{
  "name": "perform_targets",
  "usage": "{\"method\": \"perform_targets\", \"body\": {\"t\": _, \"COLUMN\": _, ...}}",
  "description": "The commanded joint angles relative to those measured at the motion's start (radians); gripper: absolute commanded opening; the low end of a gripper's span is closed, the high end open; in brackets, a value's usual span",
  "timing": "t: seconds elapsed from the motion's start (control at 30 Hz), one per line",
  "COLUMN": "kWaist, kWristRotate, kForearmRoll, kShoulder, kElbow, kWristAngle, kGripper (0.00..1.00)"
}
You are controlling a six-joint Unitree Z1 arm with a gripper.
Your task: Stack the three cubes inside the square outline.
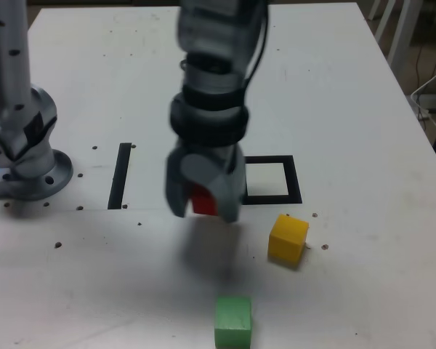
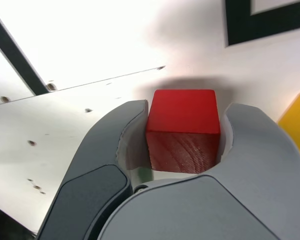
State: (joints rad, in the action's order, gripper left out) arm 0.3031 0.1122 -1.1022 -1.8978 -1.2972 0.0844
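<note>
Blocks are all unstacked, so the job looks barely begun: red (image 2: pixel 183 112) is picked up, but the stack has no base. The end effector (image 1: pixel 205 214) is closed around the red block, one finger against either side, above the worktop (image 1: pixel 356 138). The square outline (image 1: pixel 293 182) lies beside it toward the exterior view's right, seemingly vacant. Yellow (image 1: pixel 288 238) sits near it on that side; green (image 1: pixel 233 320) stands beyond its fingertips, toward that view's bottom. Being a cube, red has no long axis; its faces line up with the fingers, skewed against the outline.
</note>
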Motion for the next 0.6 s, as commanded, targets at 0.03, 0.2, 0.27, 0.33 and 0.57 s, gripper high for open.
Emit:
{"method": "perform_targets", "body": {"t": 0.03, "kWaist": -0.043, "kWristRotate": -0.004, "kForearmRoll": -0.008, "kShoulder": -0.034, "kElbow": -0.041, "kWristAngle": 0.002, "kGripper": 0.33}}
{"method": "perform_targets", "body": {"t": 0.2, "kWaist": -0.101, "kWristRotate": -0.023, "kForearmRoll": -0.015, "kShoulder": -0.064, "kElbow": -0.077, "kWristAngle": 0.003, "kGripper": 0.33}}
{"method": "perform_targets", "body": {"t": 0.27, "kWaist": -0.127, "kWristRotate": -0.038, "kForearmRoll": -0.016, "kShoulder": -0.074, "kElbow": -0.088, "kWristAngle": 0.003, "kGripper": 0.33}}
{"method": "perform_targets", "body": {"t": 0.33, "kWaist": -0.148, "kWristRotate": -0.053, "kForearmRoll": -0.017, "kShoulder": -0.082, "kElbow": -0.097, "kWristAngle": 0.003, "kGripper": 0.33}}
{"method": "perform_targets", "body": {"t": 0.57, "kWaist": -0.207, "kWristRotate": -0.097, "kForearmRoll": -0.021, "kShoulder": -0.112, "kElbow": -0.131, "kWristAngle": 0.004, "kGripper": 0.33}}
